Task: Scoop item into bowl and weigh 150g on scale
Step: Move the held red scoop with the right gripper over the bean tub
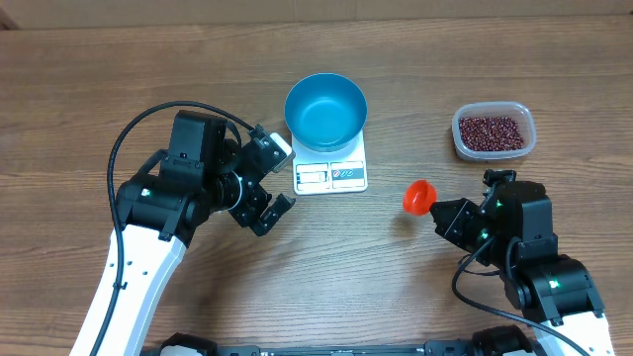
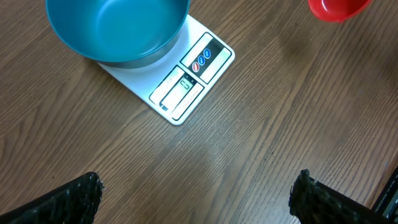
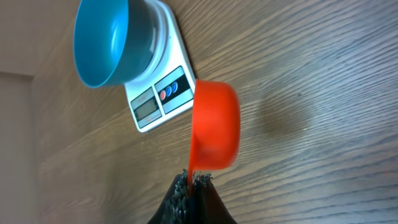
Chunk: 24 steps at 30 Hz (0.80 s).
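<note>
Only overhead shows the beans [image 1: 492,130] in their clear tub [image 1: 460,138] — blue bowl [image 1: 325,109] sits on the scale [image 1: 331,176]. Right fingers [image 3: 186,196] clamp the red scoop [image 3: 214,134] handle, left fingers [image 2: 71,198] spread wide — scale display unreadable.

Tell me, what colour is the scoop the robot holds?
Bright red-orange. The scoop shows best in the right wrist view.

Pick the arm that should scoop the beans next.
Right. The right gripper is shut on the red scoop by its handle, and the tub of beans sits on its side of the table, just beyond it. The left gripper is open and empty, beside the scale.
</note>
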Motion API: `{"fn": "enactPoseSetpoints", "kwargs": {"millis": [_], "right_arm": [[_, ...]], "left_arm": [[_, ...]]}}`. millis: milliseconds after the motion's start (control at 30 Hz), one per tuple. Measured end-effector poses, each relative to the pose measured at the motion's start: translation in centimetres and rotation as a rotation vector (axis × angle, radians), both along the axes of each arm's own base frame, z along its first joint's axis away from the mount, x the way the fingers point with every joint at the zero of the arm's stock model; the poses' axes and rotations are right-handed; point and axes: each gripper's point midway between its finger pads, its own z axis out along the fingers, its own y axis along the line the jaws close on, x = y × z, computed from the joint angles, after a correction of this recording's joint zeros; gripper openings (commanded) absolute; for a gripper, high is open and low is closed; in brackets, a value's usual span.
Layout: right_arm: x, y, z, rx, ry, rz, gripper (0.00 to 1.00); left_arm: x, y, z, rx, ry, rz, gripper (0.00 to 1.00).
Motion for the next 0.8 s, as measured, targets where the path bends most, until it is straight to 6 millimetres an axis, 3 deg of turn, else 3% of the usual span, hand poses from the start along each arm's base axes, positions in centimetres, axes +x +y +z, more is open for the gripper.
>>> {"fn": "enactPoseSetpoints", "kwargs": {"millis": [800], "right_arm": [[1.6, -0.5, 1.2, -0.019, -0.086, -0.033, 0.04]], "left_arm": [[0.0, -0.1, 0.0, -0.003, 0.0, -0.002, 1.0]]}}
